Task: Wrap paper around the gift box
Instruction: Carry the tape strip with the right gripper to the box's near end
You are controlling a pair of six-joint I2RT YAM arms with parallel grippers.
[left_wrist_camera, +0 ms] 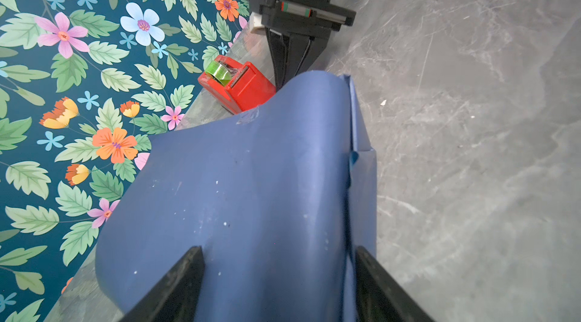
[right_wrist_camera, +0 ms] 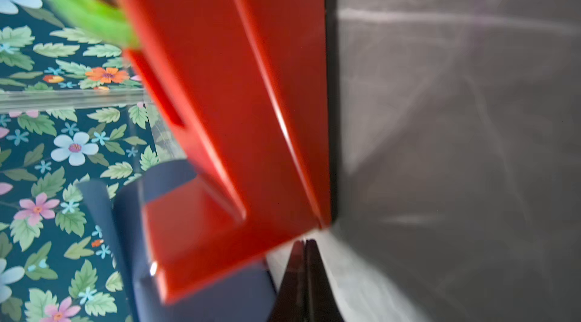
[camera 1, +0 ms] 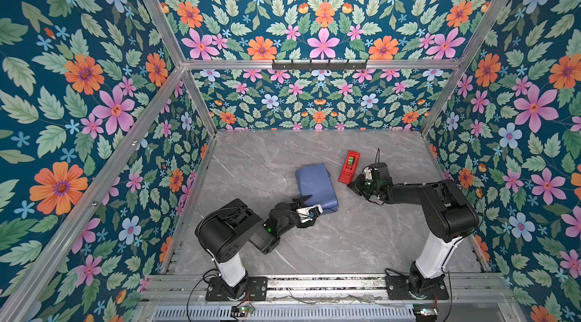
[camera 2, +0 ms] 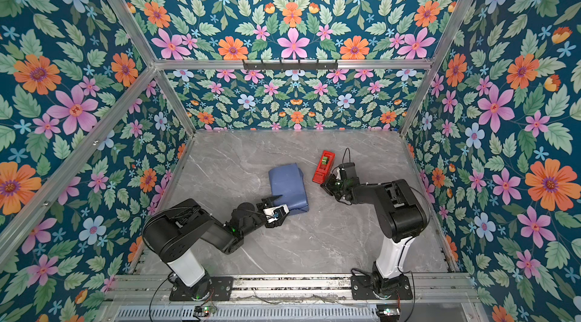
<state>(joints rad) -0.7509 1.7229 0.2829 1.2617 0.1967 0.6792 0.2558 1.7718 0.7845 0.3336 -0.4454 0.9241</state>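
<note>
I am hovering my left gripper (left_wrist_camera: 276, 251), jaws spread, astride the near end of the paper (camera 1: 316, 185), which is lying mid-table (camera 1: 361, 235). My right gripper (right_wrist_camera: 303, 243), pressed together, is nosing the red tape dispenser (camera 1: 349, 166) just beyond. The untaped side fold is risking springing open, and closed tips may shove the dispenser away. The paper is hiding the gift box. I cannot tell whether my left fingers are touching it.

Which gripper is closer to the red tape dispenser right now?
Right. The right gripper, shut, has its tips at the tape dispenser's near end. The left gripper sits astride the paper's near corner, with the wrapped parcel between it and the dispenser.
</note>
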